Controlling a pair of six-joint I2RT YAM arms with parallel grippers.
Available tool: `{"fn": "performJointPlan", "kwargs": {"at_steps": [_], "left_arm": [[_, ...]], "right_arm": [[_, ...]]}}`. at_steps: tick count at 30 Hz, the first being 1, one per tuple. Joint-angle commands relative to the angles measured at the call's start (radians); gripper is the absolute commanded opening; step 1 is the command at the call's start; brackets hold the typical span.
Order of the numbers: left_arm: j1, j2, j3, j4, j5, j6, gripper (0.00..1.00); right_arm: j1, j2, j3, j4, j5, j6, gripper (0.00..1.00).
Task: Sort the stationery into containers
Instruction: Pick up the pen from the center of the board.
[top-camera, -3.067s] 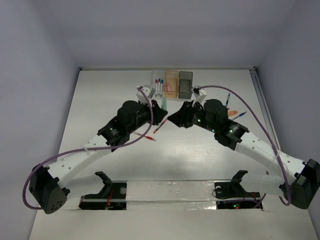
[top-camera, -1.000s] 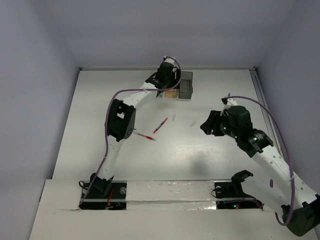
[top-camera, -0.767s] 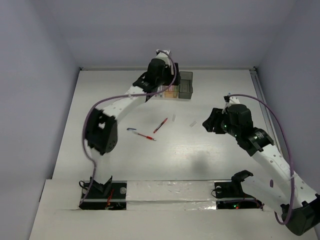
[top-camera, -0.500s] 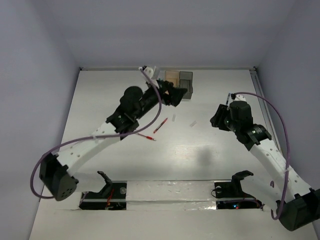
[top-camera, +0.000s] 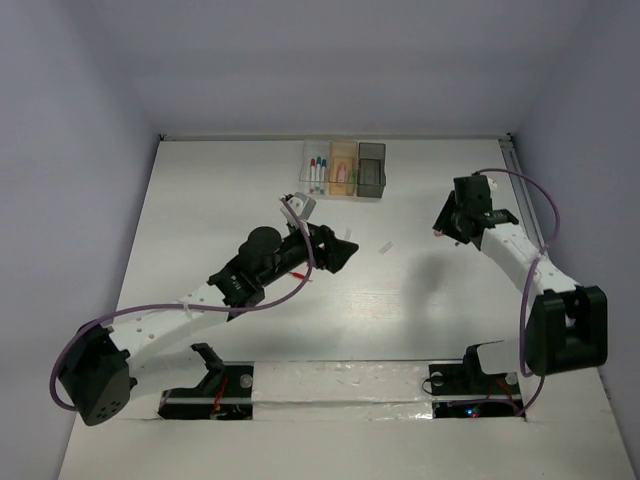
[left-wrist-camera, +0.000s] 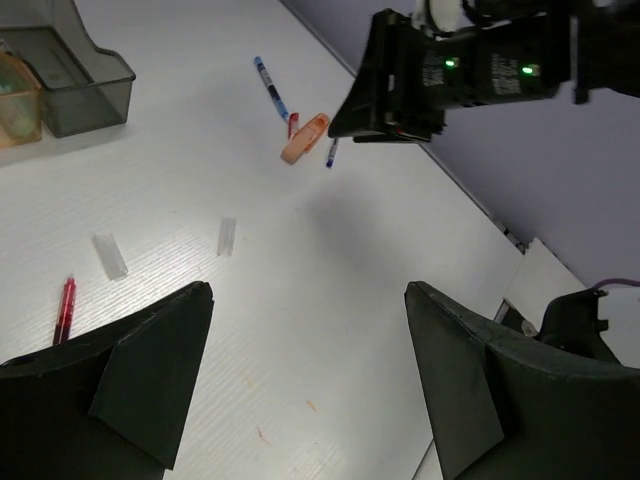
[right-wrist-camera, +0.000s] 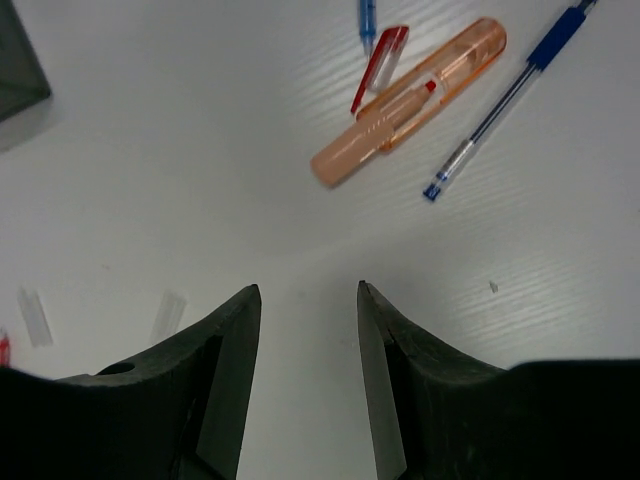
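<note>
So far you've some markers (top-camera: 318, 166) in the clear rectangular bin (top-camera: 306, 160), but the translucent orange highlighter (right-wrist-camera: 408, 102), blue ballpoint pen (right-wrist-camera: 505, 100) and thin red pen (left-wrist-camera: 66, 310) lie loose on the white table (top-camera: 220, 200), with left gripper (left-wrist-camera: 308, 300) and right gripper (right-wrist-camera: 307, 290) both spread, empty.

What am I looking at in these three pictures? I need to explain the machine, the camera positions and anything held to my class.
These are two robot arms, each ending in a two-finger pincer. One picture looks down from above. The other two come from a camera on each wrist. At the far end of the table stand a clear bin, an orange bin and a grey bin. Below the right pincer lie an orange highlighter and a blue pen. The left pincer looks over a red pen and two clear strips. Both pincers are open and hold nothing.
</note>
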Motion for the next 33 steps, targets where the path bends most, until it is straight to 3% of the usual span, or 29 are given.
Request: {"fn": "performJointPlan", "kwargs": {"at_steps": [1,9,14,22,27,33], "left_arm": [[-0.008,-0.060,-0.046,0.136,0.039,0.003,0.75],[-0.017,-0.078,-0.108,0.169,0.030,0.063,0.76],[-0.085,-0.107,-0.126,0.146,-0.049,0.115,0.80],[-0.105,-0.127,-0.137,0.144,-0.075,0.120,0.89],[-0.114,-0.121,-0.140,0.152,-0.076,0.121,0.90],[-0.114,-0.115,-0.137,0.152,-0.079,0.124,0.90]], "right_arm": [[-0.024,0.094,0.095,0.059,0.107,0.024,0.49],[-0.042,0.282,0.233,0.015,0.210,0.047,0.56],[-0.061,0.374,0.285,-0.002,0.204,0.055,0.56],[-0.070,0.484,0.319,-0.002,0.181,0.067,0.53],[-0.070,0.510,0.318,0.008,0.158,0.075,0.46],[-0.070,0.526,0.307,0.015,0.149,0.080,0.45]]}}
